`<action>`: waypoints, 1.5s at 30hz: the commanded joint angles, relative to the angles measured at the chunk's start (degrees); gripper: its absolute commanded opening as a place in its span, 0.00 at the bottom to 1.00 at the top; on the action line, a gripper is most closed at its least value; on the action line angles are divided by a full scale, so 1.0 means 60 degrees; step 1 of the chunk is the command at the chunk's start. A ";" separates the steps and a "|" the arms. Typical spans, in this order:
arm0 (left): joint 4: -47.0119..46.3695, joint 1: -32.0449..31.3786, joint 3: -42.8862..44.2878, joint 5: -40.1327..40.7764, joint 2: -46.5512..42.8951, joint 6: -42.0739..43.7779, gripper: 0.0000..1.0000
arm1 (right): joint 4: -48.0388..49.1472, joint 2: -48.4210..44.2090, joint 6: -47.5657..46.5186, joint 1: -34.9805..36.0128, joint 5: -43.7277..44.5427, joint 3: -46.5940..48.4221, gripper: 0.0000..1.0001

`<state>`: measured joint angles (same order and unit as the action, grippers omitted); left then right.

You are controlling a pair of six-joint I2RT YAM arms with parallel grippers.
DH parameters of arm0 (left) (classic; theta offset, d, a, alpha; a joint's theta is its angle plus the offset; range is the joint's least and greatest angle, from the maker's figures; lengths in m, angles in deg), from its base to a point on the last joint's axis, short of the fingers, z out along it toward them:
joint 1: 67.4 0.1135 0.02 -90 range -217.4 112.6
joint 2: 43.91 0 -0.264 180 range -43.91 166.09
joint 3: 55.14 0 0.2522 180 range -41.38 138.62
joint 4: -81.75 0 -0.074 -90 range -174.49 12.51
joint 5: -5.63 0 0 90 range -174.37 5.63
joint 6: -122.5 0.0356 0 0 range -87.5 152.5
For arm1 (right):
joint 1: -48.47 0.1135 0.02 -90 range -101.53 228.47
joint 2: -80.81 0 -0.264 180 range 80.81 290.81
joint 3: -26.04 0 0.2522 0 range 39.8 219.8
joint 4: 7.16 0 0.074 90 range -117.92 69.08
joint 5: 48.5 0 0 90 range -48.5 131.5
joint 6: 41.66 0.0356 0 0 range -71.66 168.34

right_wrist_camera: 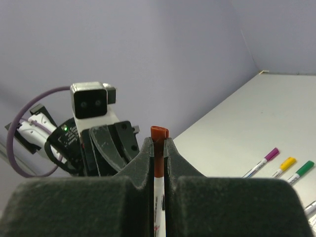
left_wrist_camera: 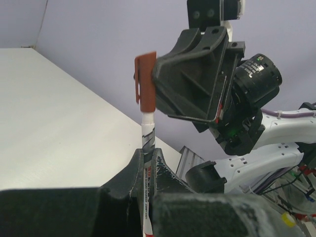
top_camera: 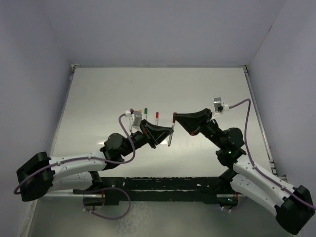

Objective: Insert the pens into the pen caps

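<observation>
My left gripper (top_camera: 169, 133) is shut on a white pen (left_wrist_camera: 148, 140) and holds it upright above the table. A dark red cap (left_wrist_camera: 146, 84) sits on the pen's top end. My right gripper (top_camera: 176, 118) is shut on that cap (right_wrist_camera: 159, 148), with the pen body (right_wrist_camera: 159, 197) running down between its fingers. Both grippers meet over the middle of the table. Pens with magenta (right_wrist_camera: 261, 162), yellow (right_wrist_camera: 284, 165) and green (right_wrist_camera: 302, 169) caps lie side by side on the table. In the top view a red-capped pen (top_camera: 157, 116) lies beside them.
The table (top_camera: 98, 98) is pale and walled on three sides by lilac panels. The row of pens lies just behind my left wrist (top_camera: 136, 118). The left wrist camera (right_wrist_camera: 91, 101) faces my right gripper closely.
</observation>
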<state>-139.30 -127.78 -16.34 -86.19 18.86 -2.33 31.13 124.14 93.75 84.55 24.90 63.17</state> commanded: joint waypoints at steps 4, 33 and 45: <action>-0.0888 0.0045 0.0473 0.0282 -0.0395 0.0180 0.00 | -0.0399 0.0085 -0.0392 0.0111 -0.0337 0.0384 0.00; -0.0350 0.1294 0.2651 0.0162 0.0254 0.0535 0.00 | -0.4835 0.1088 -0.1673 0.0981 0.0239 0.1134 0.00; 0.0113 0.1933 0.2882 0.0275 -0.0268 0.0677 0.00 | -0.5342 0.1116 -0.1457 0.1586 0.1157 0.0640 0.00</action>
<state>-122.34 -119.39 -6.29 -90.61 21.98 -0.67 12.31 129.54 83.39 90.97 37.92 70.87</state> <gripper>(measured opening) 0.027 0.031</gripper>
